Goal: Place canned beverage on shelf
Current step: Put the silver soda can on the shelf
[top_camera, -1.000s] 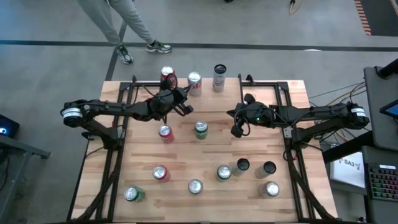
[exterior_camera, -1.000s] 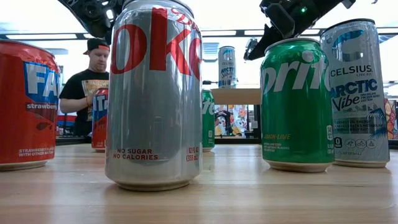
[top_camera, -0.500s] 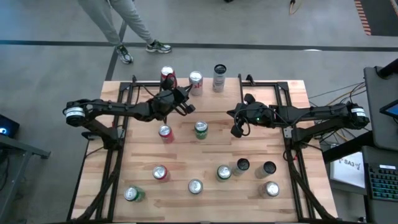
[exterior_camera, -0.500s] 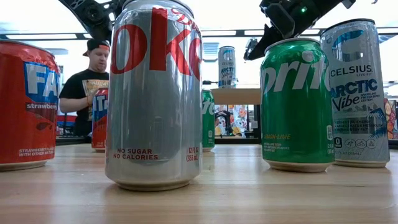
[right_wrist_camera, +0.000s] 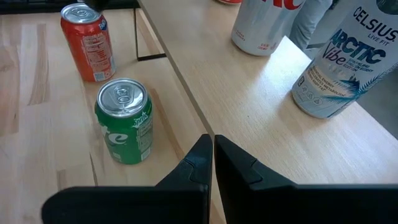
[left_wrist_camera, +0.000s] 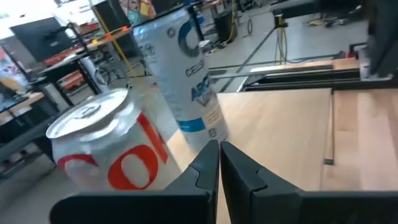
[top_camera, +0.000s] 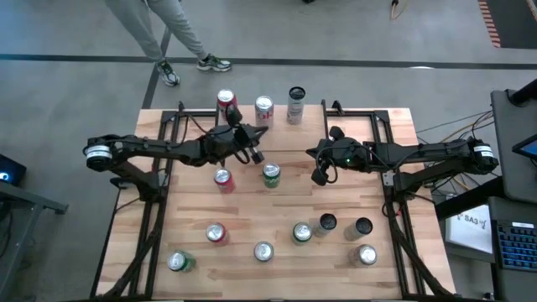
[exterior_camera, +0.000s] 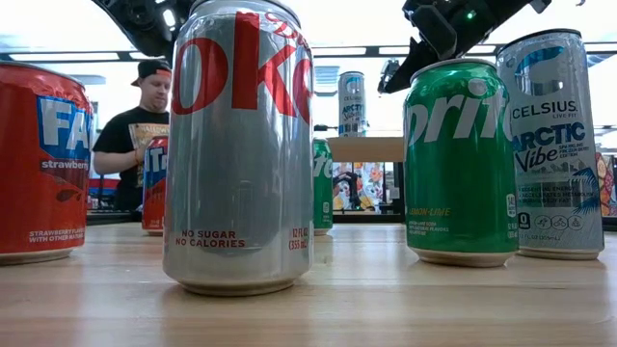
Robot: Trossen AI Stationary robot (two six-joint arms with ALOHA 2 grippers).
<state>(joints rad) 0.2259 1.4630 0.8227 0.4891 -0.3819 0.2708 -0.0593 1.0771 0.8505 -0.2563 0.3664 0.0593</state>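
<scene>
Setting: robotics lab / open workshop floor.
Wooden table stands on a grey concrete floor with cables; desks with monitors and tripod beyond; a person stands behind; a keyboard sits beside the rig.

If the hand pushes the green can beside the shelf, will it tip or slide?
The green can stands upright on smooth wood, so a low push would probably slide it. A push near its top may tip it, and then its round body would likely roll.
</scene>
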